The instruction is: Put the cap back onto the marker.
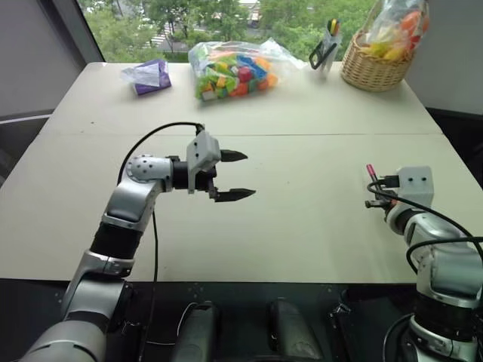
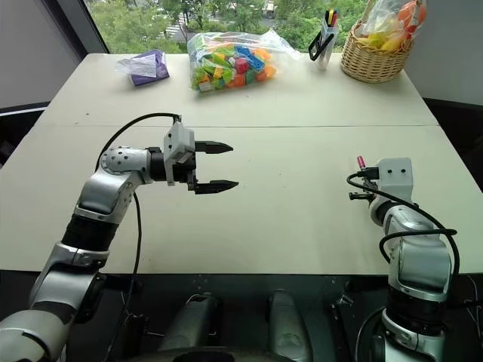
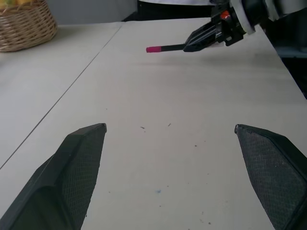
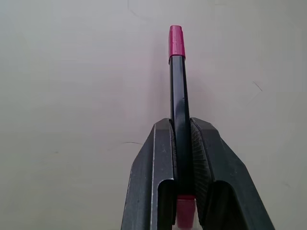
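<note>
1. I am holding the thin black pen-like marker (image 4: 178, 103) clamped between the two black fingers of the right gripper (image 4: 182, 143), low at the right of the head view. The jaws are pinched tight on its barrel near the rear end, which I judge keeps it steady and leaves the far end free.
2. The tiny red cylindrical plastic cap (image 4: 176, 42) is sitting on the marker's far end, so to my eye the capping looks done or very nearly so. I cannot tell whether it is pressed fully home. A second red bit is showing at the rear end, between the fingers near the bottom of the right wrist view.
3. The left gripper (image 1: 235, 176) is hanging wide apart and empty at centre-left of the head view, above the pale beige tabletop (image 1: 302, 226), well apart from the marker. I judge it is parked clear.
4. The marker's long axis is running straight out along the right gripper's fingers, red cap leading. In the head view it is pointing up the frame and slightly left, away from me, its tip (image 1: 370, 169) raised off the table.
</note>
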Robot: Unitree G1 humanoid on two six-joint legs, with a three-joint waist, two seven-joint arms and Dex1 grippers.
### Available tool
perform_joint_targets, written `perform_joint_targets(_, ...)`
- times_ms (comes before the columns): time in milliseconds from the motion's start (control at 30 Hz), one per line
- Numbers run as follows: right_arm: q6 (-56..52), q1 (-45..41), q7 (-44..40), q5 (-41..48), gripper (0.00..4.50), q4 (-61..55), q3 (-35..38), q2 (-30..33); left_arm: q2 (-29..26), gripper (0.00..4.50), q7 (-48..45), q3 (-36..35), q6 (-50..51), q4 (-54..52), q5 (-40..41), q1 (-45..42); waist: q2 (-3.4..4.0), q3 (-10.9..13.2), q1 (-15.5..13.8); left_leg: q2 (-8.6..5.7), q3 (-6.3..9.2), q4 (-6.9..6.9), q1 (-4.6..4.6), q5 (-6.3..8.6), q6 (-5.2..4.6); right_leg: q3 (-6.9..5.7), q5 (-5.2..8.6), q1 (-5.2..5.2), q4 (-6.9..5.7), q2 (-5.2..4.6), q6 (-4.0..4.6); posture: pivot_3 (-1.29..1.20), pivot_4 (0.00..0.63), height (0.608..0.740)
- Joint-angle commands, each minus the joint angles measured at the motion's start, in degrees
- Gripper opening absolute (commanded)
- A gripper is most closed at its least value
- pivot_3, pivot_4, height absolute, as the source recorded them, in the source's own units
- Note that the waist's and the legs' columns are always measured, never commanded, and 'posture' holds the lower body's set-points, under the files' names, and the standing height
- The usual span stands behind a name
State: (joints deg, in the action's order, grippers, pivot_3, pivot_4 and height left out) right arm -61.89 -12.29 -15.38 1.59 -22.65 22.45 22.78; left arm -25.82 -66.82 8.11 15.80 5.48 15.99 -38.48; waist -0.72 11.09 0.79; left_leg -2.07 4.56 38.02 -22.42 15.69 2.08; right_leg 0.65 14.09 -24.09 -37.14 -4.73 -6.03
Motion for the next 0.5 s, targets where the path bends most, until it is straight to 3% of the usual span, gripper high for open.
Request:
perform_joint_targets(33, 2.2, 0.4, 1.1, 0.9, 0.00, 0.7, 1.9, 0.3, -0.8, 4.45, 0.2, -1.0, 0.8, -3.0, 1.7, 0.0, 0.00, 0.0, 0.0, 0.00, 0.00, 0.00, 0.00, 0.00, 0.00, 0.00, 0.00, 0.00, 0.00, 0.00, 0.00, 0.00, 0.150, 0.740)
perform_joint_targets(133, 2.9, 1.0, 1.2, 1.6, 0.00, 1.1, 2.0, 0.7, -1.1, 4.45, 0.4, -1.0, 1.2, -3.4, 1.9, 0.1, 0.00, 0.0, 0.0, 0.00, -0.01, 0.00, 0.00, 0.00, 0.00, 0.01, 0.00, 0.00, 0.00, 0.00, 0.00, 0.00, 0.150, 0.740)
perform_joint_targets(433, 3.2, 2.1, 1.0, 3.3, 4.44, 0.4, 1.8, 1.8, -0.9, 4.50, 0.3, -0.4, 1.1, -3.0, 2.1, -0.3, 0.00, 0.0, 0.0, 0.00, -0.02, 0.00, 0.01, 0.00, 0.00, 0.01, 0.00, 0.00, 0.00, 0.00, 0.00, 0.00, 0.150, 0.740)
perform_joint_targets(500, 3.3, 2.3, 0.3, 3.7, 4.44, -0.7, 1.5, 3.0, -0.8, 4.50, -0.2, -0.2, 1.2, -2.8, 2.3, -0.5, 0.00, 0.0, 0.0, 0.00, -0.01, 0.00, 0.01, 0.00, 0.00, 0.01, 0.00, 0.00, 0.00, 0.00, 0.00, 0.00, 0.150, 0.740)
